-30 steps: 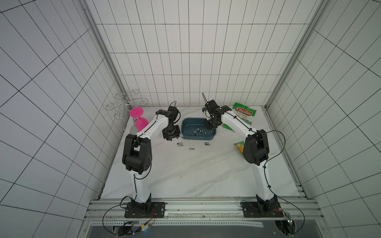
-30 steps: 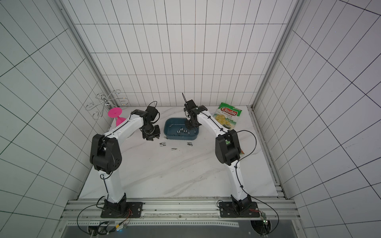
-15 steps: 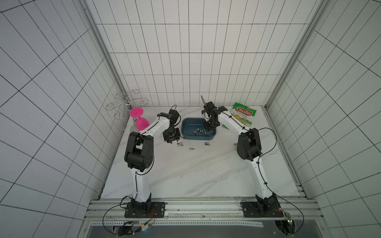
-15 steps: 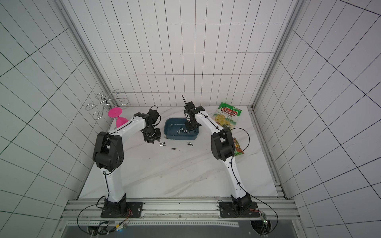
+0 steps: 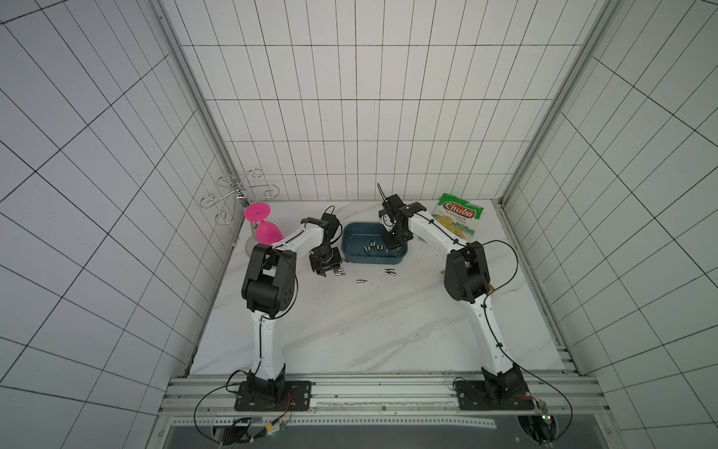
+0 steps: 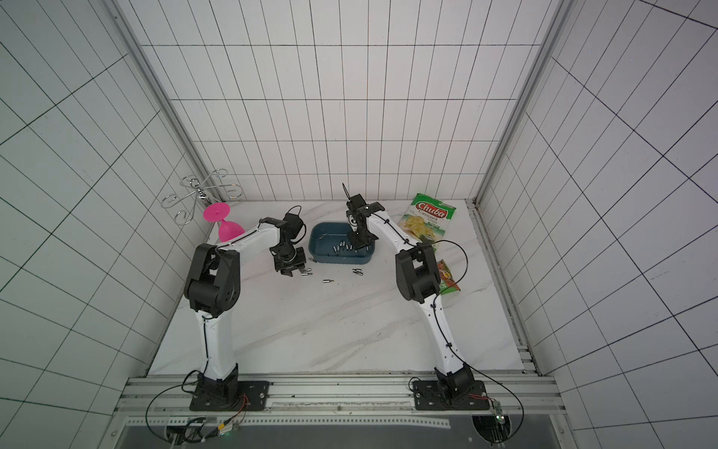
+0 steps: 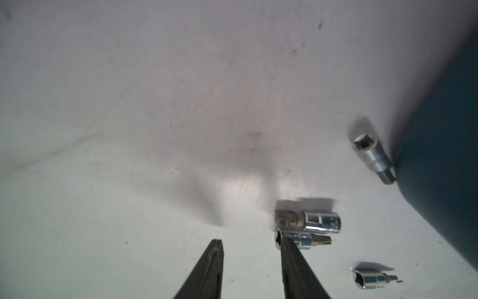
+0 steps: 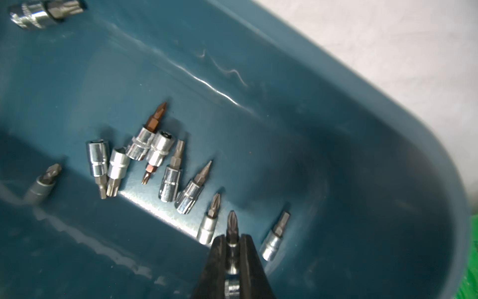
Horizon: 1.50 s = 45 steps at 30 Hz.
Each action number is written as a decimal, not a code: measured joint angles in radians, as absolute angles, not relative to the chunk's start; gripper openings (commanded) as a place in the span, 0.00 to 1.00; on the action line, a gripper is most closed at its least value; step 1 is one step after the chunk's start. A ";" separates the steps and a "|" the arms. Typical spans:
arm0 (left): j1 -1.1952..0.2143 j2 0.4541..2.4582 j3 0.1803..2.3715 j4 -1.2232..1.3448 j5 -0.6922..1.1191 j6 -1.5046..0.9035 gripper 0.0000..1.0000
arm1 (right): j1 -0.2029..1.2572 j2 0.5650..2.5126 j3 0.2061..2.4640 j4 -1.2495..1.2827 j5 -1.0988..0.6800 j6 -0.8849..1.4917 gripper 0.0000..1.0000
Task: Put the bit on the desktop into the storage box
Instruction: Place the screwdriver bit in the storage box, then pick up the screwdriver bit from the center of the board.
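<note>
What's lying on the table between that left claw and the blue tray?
Small silver bits, seen in the left wrist view: two side by side next to the open left gripper, one against the storage box, a fourth apart on the desktop.

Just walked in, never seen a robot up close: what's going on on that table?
Two white robot arms are clearing small silver screwdriver bits off the white marble-look tabletop into a shallow dark teal plastic tray. The right gripper is clamped on one bit above the tray, where ten or so lie already. The left gripper hangs open, low over the tabletop beside two loose bits; a few more lie nearby.
</note>
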<state>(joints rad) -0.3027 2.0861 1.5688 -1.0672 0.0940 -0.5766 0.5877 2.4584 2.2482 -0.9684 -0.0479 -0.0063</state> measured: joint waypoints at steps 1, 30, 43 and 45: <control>-0.303 2.088 1.569 -1.066 0.098 -0.577 0.41 | 0.588 2.459 2.248 -0.968 -0.048 -0.006 0.08; -0.343 2.048 1.527 -1.049 0.101 -0.592 0.44 | 0.582 2.413 2.202 -0.953 -0.048 0.015 0.51; -0.369 1.983 1.505 -1.021 0.102 -0.593 0.50 | 0.582 2.236 2.115 -0.948 -0.036 0.020 0.51; -0.369 1.989 1.509 -1.021 0.102 -0.592 0.52 | 0.582 2.228 2.108 -0.948 -0.033 0.020 0.51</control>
